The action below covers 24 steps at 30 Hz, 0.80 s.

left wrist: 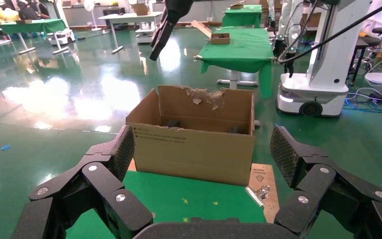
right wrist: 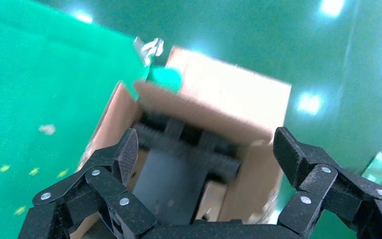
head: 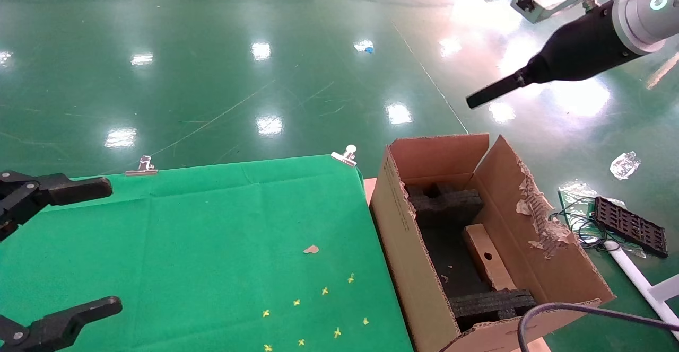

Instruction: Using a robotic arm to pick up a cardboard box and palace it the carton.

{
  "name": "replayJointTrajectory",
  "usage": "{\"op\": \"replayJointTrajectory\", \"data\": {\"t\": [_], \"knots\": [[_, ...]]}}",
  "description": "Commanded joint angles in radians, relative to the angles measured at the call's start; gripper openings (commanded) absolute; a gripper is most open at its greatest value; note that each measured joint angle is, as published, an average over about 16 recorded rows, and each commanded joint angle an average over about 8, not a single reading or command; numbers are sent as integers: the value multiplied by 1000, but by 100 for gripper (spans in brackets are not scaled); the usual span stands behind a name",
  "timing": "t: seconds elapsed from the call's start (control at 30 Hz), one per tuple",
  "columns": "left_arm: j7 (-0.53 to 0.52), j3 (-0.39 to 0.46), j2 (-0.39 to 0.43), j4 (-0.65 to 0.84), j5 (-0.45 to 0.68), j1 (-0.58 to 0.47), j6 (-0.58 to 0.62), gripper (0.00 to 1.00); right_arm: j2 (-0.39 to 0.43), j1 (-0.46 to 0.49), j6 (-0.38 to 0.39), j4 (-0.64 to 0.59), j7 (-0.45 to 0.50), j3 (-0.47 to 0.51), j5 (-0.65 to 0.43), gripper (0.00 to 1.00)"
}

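Glossy green floor fills the upper half of the head view, and a green cloth table [head: 201,246] takes the lower left, held by metal clips [head: 345,155] at its far edge and dotted with small yellow marks [head: 324,290]. Just beside the table's right edge stands the carton [head: 551,251], open, with a torn, ragged right flap and black foam blocks [head: 445,203] lining its inside. The cardboard box [head: 487,259] lies inside the carton, along its right wall, between the far foam block and the near one.

At the upper right of the frame the robotic arm [head: 578,44] hangs high above the carton; its right hand [right wrist: 206,154] is spread wide and holds nothing, with the carton's interior showing between the fingers [right wrist: 124,149] in the right wrist view. The left hand [head: 58,246] sits at the left edge of the frame over the table, also wide and holding nothing, well apart from the carton.
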Motion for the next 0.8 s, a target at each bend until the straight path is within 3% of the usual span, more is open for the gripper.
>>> {"op": "replayJointTrajectory", "data": {"t": [0.03,0.27,0.8], "knots": [[0,0,0,0,0,0,0,100,9,10,7,13,-29,10,16,100],[0,0,0,0,0,0,0,100,32,-34,20,68,-64,76,47,100],[1,1,0,1,-1,-1,0,100,104,-355,-23,371,-182,442,167,100]]}}
